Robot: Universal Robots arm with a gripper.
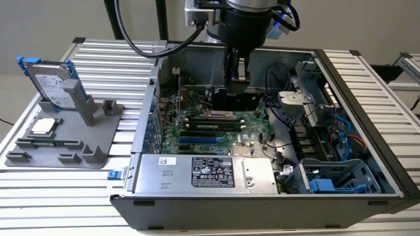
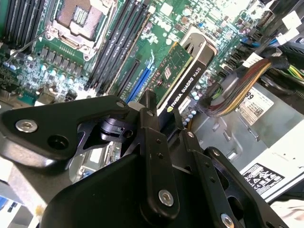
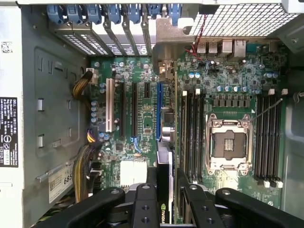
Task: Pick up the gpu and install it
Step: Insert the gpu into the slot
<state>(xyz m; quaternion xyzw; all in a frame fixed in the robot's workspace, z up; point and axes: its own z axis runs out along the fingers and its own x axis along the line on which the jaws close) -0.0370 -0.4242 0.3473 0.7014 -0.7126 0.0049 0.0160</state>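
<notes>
Pickup done, seating not: gripper fingers clamped on the gpu, held edge-down just above the motherboard, blue slot toward 12 o'clock of the card.

Green-and-black gpu over green motherboard, blue slot.

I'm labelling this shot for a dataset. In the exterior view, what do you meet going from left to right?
Hard drive standing in the grey holder → small square CPU chip → open computer case, where the pincer holds the gpu above the motherboard → blue drive caddy.
</notes>
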